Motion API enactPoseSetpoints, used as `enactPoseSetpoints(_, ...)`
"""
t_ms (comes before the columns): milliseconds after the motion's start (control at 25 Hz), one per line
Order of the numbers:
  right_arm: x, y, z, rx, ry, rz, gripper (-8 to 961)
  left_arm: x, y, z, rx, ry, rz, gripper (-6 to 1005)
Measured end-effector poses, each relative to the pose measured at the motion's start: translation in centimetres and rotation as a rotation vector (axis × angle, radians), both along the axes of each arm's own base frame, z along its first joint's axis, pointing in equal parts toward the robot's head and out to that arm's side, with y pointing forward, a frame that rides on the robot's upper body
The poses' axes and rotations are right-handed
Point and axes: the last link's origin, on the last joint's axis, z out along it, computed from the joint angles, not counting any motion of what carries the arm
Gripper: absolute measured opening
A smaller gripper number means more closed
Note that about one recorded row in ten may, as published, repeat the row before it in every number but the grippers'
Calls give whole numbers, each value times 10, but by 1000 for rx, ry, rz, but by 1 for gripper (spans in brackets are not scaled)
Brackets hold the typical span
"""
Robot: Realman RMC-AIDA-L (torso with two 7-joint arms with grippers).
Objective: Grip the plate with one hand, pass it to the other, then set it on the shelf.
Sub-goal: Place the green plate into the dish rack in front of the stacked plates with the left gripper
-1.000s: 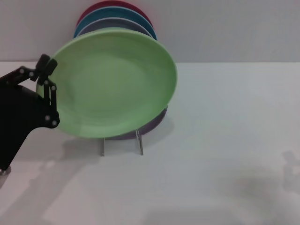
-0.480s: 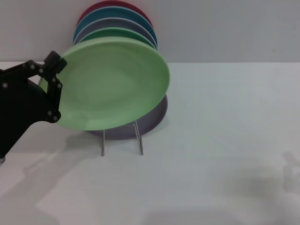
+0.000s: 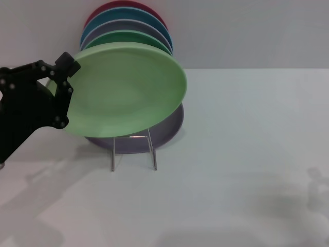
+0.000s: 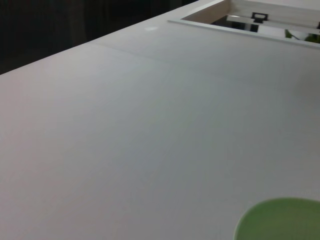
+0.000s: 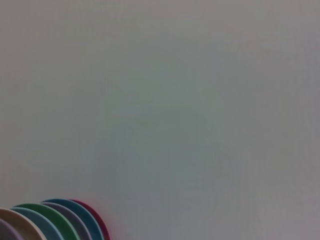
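Head view: one left gripper pinches the plate by its left rim (held tilted over the shelf); seven racked plates behind are mostly hidden. Right gripper unseen.

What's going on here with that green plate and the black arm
The robot's left gripper is clamped on the edge of the round pale mint-green plate, holding it tilted above the thin chrome wire rack, in front of the coloured plates already standing there. The plate is not yet set down. The right gripper is out of view.
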Motion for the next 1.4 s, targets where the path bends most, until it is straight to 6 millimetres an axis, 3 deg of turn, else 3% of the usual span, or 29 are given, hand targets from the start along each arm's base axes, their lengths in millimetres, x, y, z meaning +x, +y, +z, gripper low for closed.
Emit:
enactPoseSetpoints(560, 1, 2, -3, -4, 17, -26, 39, 5, 15, 4, -15, 111, -52, 41)
enactPoseSetpoints(1400, 0, 3, -5, -5, 30, -38, 40, -1, 28, -19, -132, 255, 16, 44)
